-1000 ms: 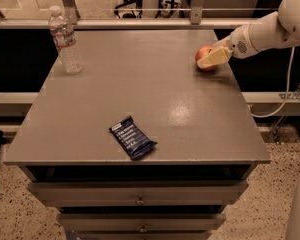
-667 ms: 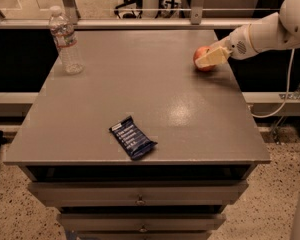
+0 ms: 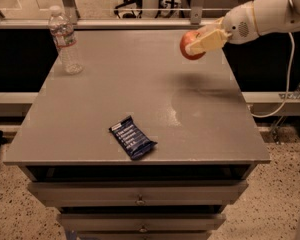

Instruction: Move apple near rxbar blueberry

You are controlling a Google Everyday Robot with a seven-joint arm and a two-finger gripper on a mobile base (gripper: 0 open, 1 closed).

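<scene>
The red apple (image 3: 188, 47) is held in the air above the right rear part of the grey table (image 3: 105, 109), clear of the surface. My gripper (image 3: 199, 42) comes in from the upper right on a white arm and is shut on the apple, cream fingers (image 3: 206, 40) across its right side. The rxbar blueberry (image 3: 132, 137), a dark navy wrapper with white text, lies flat near the table's front edge, left of centre, well away from the apple.
A clear plastic water bottle (image 3: 65, 40) stands upright at the table's rear left corner. Drawers (image 3: 140, 199) sit under the tabletop. A white cable (image 3: 290, 84) hangs off the right side. A rail runs behind the table.
The gripper has lifted the apple off the table surface; it now hangs above and a little away from the spot where it rested. The bar and bottle have not moved.
</scene>
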